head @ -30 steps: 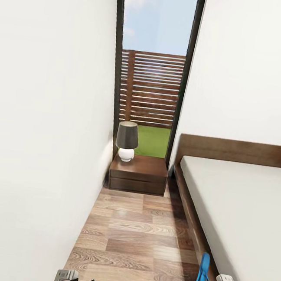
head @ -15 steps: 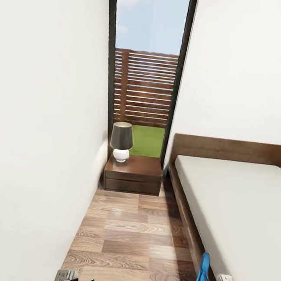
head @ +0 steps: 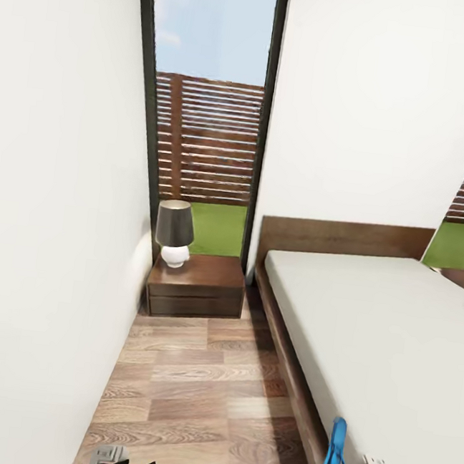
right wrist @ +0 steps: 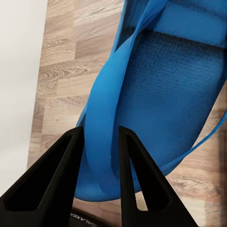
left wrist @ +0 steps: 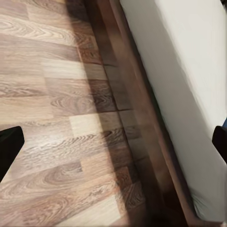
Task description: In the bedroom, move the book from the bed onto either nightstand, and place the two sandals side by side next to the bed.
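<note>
Bedroom floor (head: 192,393): right gripper (right wrist: 100,142) low beside bed (head: 365,326), clamping sandal (right wrist: 156,94) strap (left gripper (left wrist: 113,146) spread, empty).

Nightstand (head: 196,284) left of bed (head: 365,326)

Light brown wood-plank floor (head: 193,386) is seen running between a white wall and the bed (head: 371,334). The bed's pale mattress is carried on a dark brown frame. A dark nightstand (head: 197,286) is set on the floor just beside the headboard; a lamp (head: 174,233) is borne on its top.
</note>
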Available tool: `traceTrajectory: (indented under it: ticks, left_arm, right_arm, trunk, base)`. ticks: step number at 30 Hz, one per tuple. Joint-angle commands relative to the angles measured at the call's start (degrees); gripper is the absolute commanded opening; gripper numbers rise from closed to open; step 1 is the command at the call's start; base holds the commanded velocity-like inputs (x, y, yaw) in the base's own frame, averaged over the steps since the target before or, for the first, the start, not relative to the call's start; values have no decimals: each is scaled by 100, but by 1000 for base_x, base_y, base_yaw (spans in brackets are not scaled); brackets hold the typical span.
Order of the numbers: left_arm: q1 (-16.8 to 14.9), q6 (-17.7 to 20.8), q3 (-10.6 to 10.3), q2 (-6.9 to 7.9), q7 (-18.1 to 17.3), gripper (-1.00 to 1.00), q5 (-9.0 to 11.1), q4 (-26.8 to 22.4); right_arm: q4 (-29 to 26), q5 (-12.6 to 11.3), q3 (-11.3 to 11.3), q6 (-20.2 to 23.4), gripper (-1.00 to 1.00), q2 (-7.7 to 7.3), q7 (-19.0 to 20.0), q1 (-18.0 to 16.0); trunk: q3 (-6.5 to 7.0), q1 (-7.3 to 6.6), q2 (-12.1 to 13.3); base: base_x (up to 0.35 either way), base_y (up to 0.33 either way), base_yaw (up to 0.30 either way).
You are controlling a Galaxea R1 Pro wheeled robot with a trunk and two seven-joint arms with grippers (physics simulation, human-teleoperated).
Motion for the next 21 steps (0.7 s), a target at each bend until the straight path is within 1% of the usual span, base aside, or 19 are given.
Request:
traceTrajectory:
  ticks: [1,4,9,21]
  left_arm:
    - [-2,52,-8,4,-4,100,61,-6]
    - [-2,45,-8,6,-9,100,61,-2]
    - [-2,50,-8,3,-10,100,61,-2]
    - [-2,52,-8,3,-10,100,61,-3]
  right_arm:
    - [19,-58,40,-4,-100,3,40,-10]
    - [19,-58,40,-4,-100,3,40,-10]
    - [19,-58,40,-4,-100,3,43,-10]
    - [19,-58,40,-4,-100,4,49,-10]
  trunk:
    - [-10,0,-4]
    - [-21,0,-4]
    - [49,-110,196]
    - [214,-373,677]
  base:
    - [0,0,-249]
    - [0,0,-247]
    - [0,0,-188]
    - [0,0,-115]
